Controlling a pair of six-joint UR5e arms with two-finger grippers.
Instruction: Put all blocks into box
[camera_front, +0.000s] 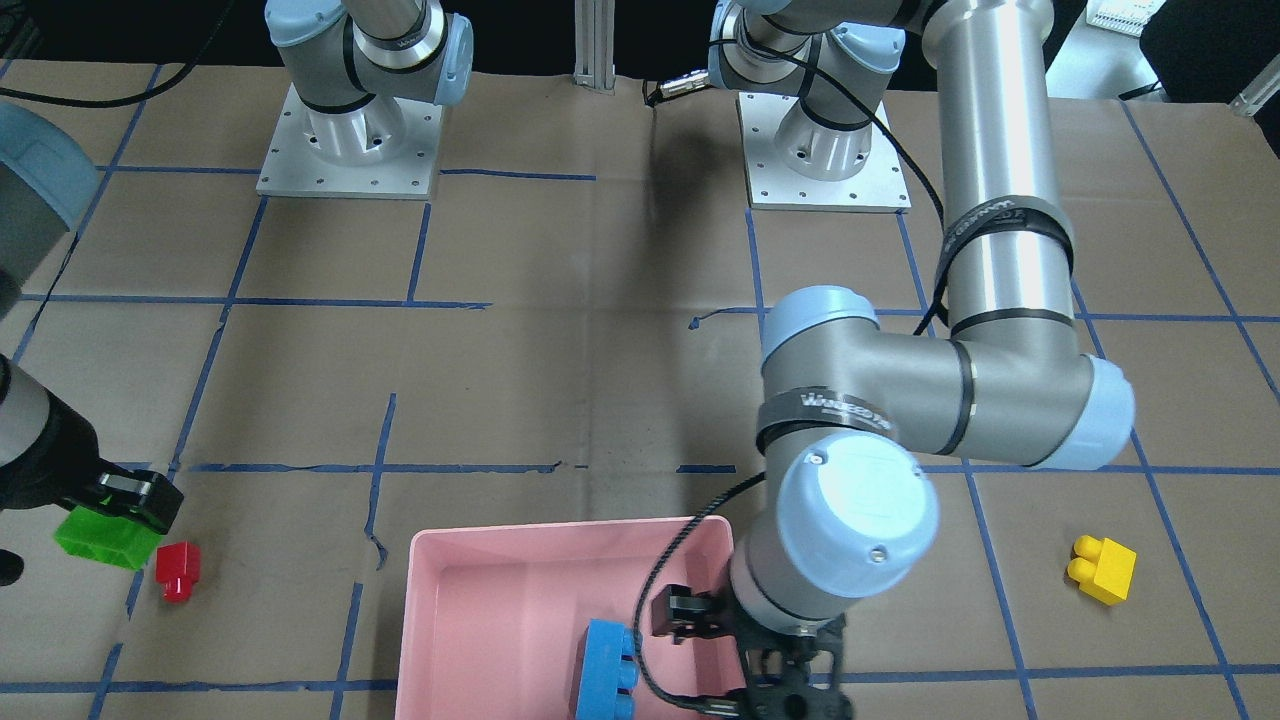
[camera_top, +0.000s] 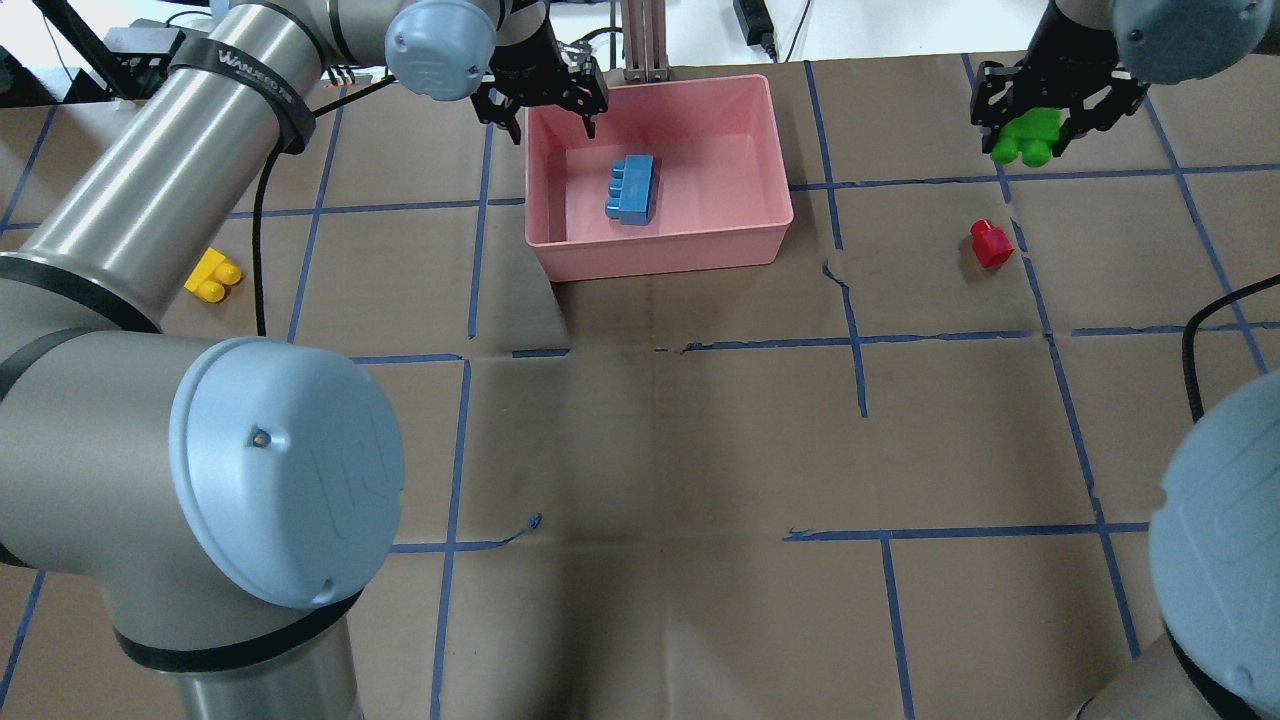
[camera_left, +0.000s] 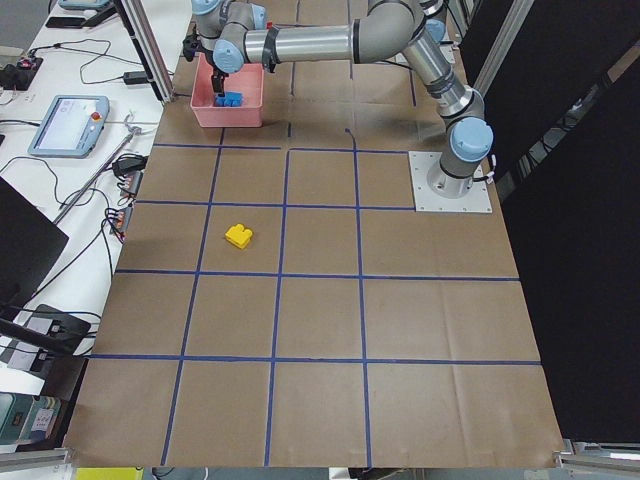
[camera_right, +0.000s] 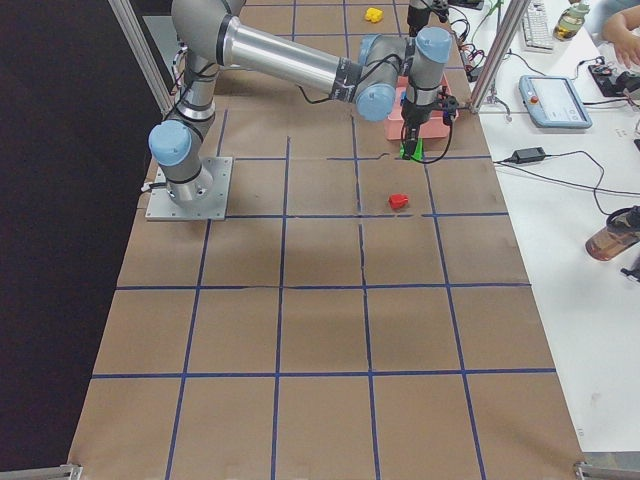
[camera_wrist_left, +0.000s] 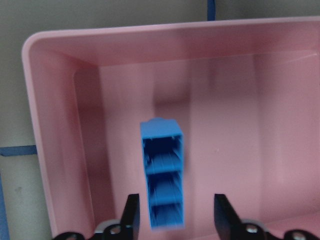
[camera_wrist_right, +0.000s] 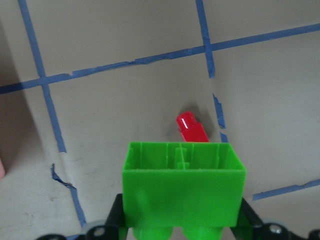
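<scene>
- Green brick (camera_top: 1025, 138), two studs, sits clamped in the right pincer (camera_top: 1030, 128), whose fingers press its flat side faces, well to the right of the pink box (camera_top: 660, 250).
- Blue brick (camera_top: 631, 190), the three-stud one, appears to lie on the box floor near its middle. The left pincer (camera_top: 552, 118) hangs above the box's far left corner with its fingers spread and nothing between them touching.
- Red brick (camera_top: 991, 243) lies on the table (camera_top: 700, 450) just beside the green one. The yellow brick (camera_top: 213, 280) lies on the table too, well apart on the other side of the box.
- Judging by looks, these bricks are light, hard, stiff plastic with smooth, somewhat slippery walls. The flat opposite sides give the surest hold; the rounded studs would likely let a finger slide.
- The box is wide and shallow, so a release from above the floor should need little aiming.
- The green brick is clear of the table. The left wrist view is blurred. In the front-facing view the left pincer is cut off at the bottom edge and the right at the left edge. The green brick hides part of the red one in the right wrist view.
</scene>
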